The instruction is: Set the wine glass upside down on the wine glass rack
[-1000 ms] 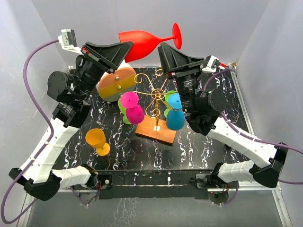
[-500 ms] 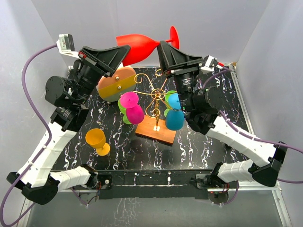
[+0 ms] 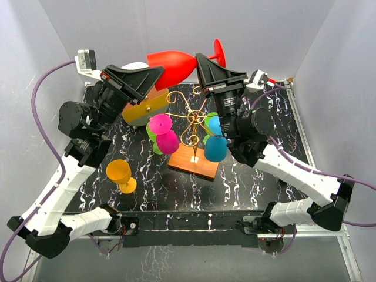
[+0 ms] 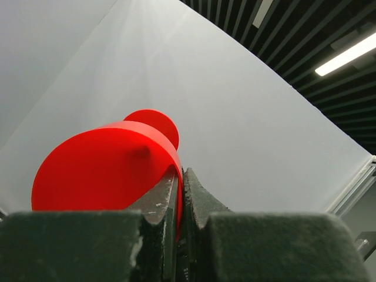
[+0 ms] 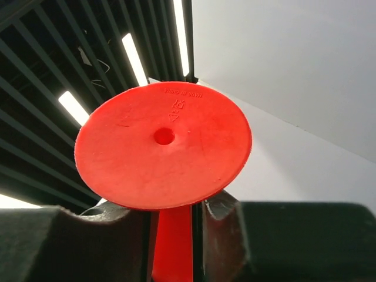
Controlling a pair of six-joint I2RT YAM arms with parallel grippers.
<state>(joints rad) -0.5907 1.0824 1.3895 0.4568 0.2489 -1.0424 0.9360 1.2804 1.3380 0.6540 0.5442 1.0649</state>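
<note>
Left end effector (image 4: 180, 174) pinches wine glass (image 3: 173, 63) above black marbled table (image 3: 235, 183)

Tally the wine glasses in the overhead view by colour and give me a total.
Red glass: 1
Yellow glass: 1
Pink glass: 1
Blue glass: 1
Green glasses: 2, it seems, both mostly hidden behind the pink and the blue
Total: 6

Red smooth matt plastic wine glass (image 3: 173, 61); thin shiny gold metal wire rack (image 3: 191, 114); glossy black white-veined marble-look surface (image 3: 252, 182).
</note>
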